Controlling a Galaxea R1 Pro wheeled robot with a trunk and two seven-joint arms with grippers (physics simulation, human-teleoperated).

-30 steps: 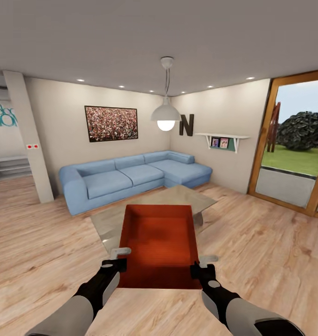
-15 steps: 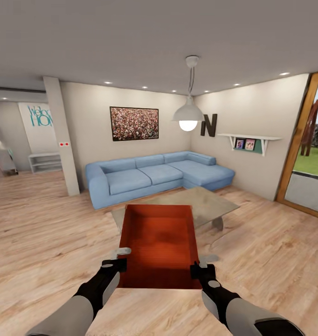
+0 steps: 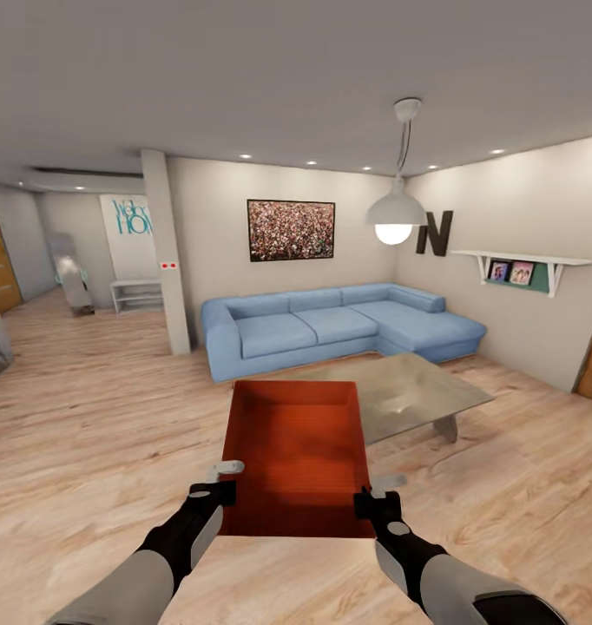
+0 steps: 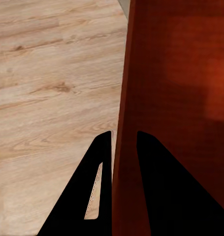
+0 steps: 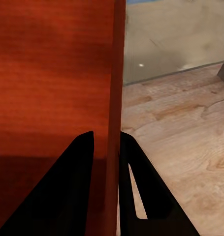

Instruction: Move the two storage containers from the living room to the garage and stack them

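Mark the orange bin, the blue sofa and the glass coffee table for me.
orange bin (image 3: 298, 451), head view, on its flat bottom.
blue sofa (image 3: 283, 334), head view, on a seat cushion.
glass coffee table (image 3: 417, 395), head view, on its bare top to the right of the bin.

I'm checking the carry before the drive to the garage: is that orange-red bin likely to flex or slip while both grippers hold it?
The storage container probably stays stiff: its walls look straight between the left gripper and right gripper. Each pinches only a thin side wall, so slipping seems possible. It looks empty, so likely light.
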